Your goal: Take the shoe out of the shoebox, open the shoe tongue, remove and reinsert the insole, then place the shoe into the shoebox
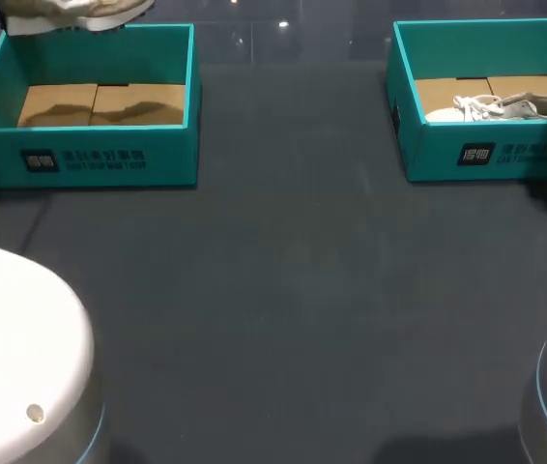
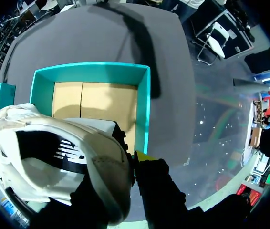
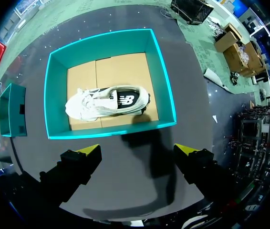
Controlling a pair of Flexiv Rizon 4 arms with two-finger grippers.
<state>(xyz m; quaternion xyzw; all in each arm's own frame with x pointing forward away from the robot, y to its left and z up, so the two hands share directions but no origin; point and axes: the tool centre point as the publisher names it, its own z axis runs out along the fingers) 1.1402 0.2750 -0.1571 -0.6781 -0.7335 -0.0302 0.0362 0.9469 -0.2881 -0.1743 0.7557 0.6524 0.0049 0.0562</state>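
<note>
My left gripper is shut on the heel collar of a white shoe with a white logo on its dark insole, held high above the left teal shoebox. That box shows only its cardboard floor. In the head view the held shoe peeks in over the left shoebox. A second white shoe sits on its sole in the right teal shoebox, also seen as the shoe in the right shoebox. My right gripper hangs open above that box's near wall, holding nothing.
The dark grey table stretches between the two boxes. White arm bases stand at the near left and near right corners. The other teal box shows off to one side in the right wrist view.
</note>
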